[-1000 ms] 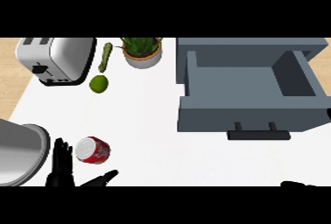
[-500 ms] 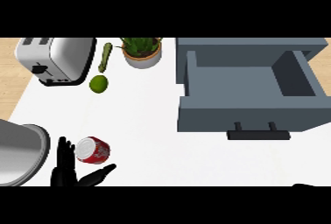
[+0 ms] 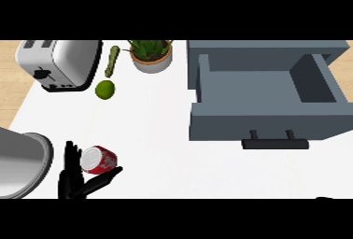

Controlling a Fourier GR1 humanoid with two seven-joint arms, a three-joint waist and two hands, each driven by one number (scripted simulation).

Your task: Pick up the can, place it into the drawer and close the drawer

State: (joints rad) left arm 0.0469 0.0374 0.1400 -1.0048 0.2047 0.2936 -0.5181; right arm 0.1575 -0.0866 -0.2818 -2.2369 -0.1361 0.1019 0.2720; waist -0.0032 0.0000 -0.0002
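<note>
A red can [image 3: 100,160] with a pale top lies tilted on the white counter at the lower left. My left hand [image 3: 73,179] is at the can: its straight fingers [image 3: 69,156] stand along the can's left side and the thumb [image 3: 103,177] reaches under its lower right. The grey drawer [image 3: 265,119] stands pulled open at the upper right, its inside bare and its dark handle [image 3: 276,141] facing me. Only a dark sliver of my right hand [image 3: 324,198] shows at the bottom right edge.
A silver toaster [image 3: 59,63], a green cucumber [image 3: 114,60], a round green fruit [image 3: 105,89] and a potted plant [image 3: 150,53] stand along the back left. A large metal bowl [image 3: 21,161] sits at the left edge, close beside my left hand.
The left hand's thumb has swung in toward the can's lower side. The right hand has slid down almost out of view. The can has barely shifted.
</note>
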